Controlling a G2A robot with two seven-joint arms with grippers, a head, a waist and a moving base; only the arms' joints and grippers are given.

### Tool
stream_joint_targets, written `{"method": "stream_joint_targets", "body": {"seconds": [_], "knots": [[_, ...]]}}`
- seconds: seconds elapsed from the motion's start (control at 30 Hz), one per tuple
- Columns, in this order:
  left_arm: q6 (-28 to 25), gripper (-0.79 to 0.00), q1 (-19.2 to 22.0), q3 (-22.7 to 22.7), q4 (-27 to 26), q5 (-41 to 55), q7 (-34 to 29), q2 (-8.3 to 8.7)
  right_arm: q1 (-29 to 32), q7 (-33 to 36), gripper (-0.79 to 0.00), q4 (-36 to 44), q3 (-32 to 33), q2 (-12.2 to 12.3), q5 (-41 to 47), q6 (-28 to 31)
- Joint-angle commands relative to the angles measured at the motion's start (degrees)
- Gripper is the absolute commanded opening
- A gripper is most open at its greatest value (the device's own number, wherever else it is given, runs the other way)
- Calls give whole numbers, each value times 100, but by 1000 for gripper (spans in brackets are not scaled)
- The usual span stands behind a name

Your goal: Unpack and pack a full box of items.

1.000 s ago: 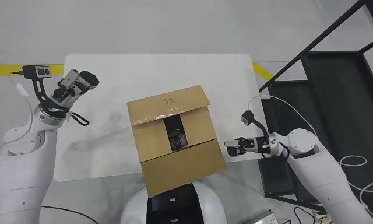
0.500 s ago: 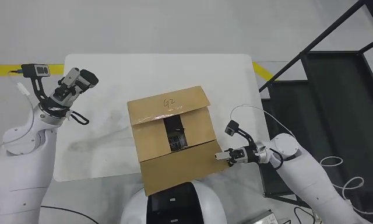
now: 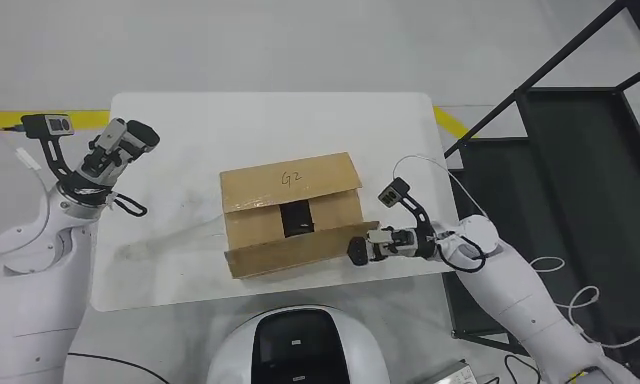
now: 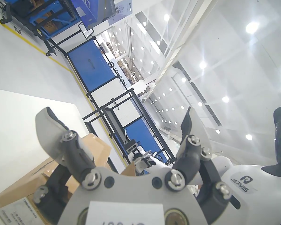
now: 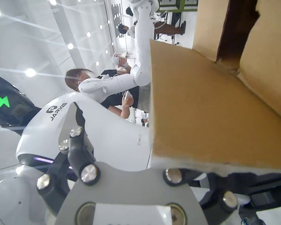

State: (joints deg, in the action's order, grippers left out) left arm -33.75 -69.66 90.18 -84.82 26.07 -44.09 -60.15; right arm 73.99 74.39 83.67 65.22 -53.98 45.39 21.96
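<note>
A brown cardboard box (image 3: 290, 189) sits mid-table on the white table (image 3: 190, 114). Its side flaps lie partly over the top and leave a dark opening (image 3: 297, 218); what is inside is too dark to tell. The near flap (image 3: 300, 252) is tipped up toward the box. My right gripper (image 3: 360, 251) is at that flap's right corner, open, and the flap (image 5: 213, 118) rests across it beside one finger (image 5: 78, 127). My left gripper (image 3: 140, 137) hangs above the table's far left corner, open and holding nothing (image 4: 118, 118), well away from the box (image 4: 93, 146).
A black metal rack (image 3: 560, 154) stands close by the table's right edge, next to my right arm. Bare table surface lies behind the box and to its left. A yellow line (image 3: 20, 116) runs on the floor at the left.
My right gripper moved left to the box's near flap and pushed it up from lying flat toward the robot. The left arm shifted slightly left.
</note>
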Motion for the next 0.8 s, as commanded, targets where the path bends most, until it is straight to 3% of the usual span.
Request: {"method": "stream_joint_targets", "body": {"seconds": [0.0,0.23,0.5,0.63,0.77], "knots": [[4,0,-36,19,-43,-27,13,3,-157,-265,0,-66,-90,-51,-115,135],[25,0,-163,93,-196,-144,38,18,-540,-1029,0,-210,-327,-169,-1086,435],[63,0,-287,159,-338,-250,54,33,-583,-1507,0,-168,-403,-199,-1914,294],[98,0,-305,134,-397,-318,43,36,-509,-1448,0,-74,-351,-190,-1898,289],[109,0,-313,101,-439,-351,45,35,-315,-754,0,119,-176,-131,-1389,339]]}}
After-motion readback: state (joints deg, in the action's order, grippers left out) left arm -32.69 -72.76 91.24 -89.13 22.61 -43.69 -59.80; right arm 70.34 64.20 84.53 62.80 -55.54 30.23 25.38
